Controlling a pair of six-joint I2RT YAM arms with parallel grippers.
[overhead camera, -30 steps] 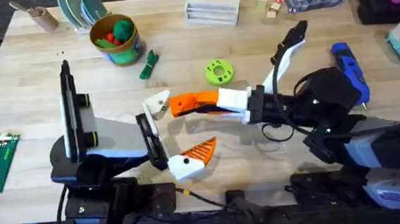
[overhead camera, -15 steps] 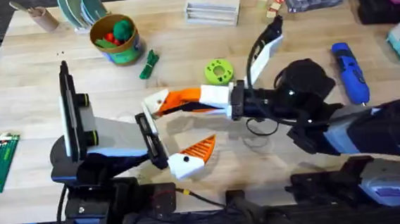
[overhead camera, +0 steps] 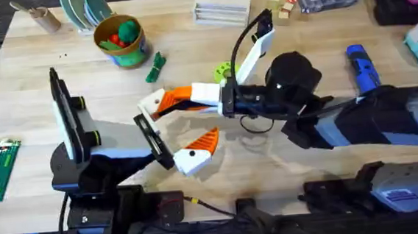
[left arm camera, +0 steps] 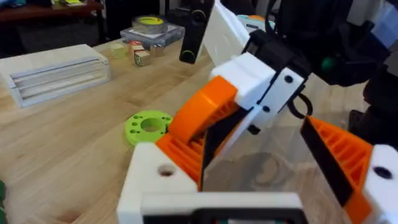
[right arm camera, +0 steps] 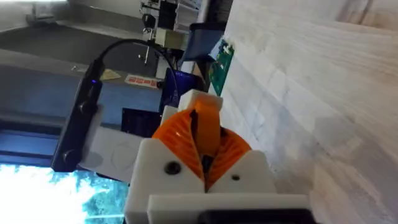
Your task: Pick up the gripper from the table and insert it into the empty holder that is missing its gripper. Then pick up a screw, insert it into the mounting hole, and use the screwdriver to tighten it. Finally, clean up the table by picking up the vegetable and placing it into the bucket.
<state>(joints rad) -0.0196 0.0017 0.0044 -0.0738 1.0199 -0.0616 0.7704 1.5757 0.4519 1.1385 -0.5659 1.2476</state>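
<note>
Right pincer (overhead camera: 165, 101) pinches the ribbed orange gripper (right arm camera: 205, 134) against the blocky white holder (left arm camera: 158, 183).

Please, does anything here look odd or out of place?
Yes. The left claw is uneven: one finger carries an orange ribbed tip, while its twin, the holder, ends in bare white. The vegetable lies loose beside the bucket.
</note>
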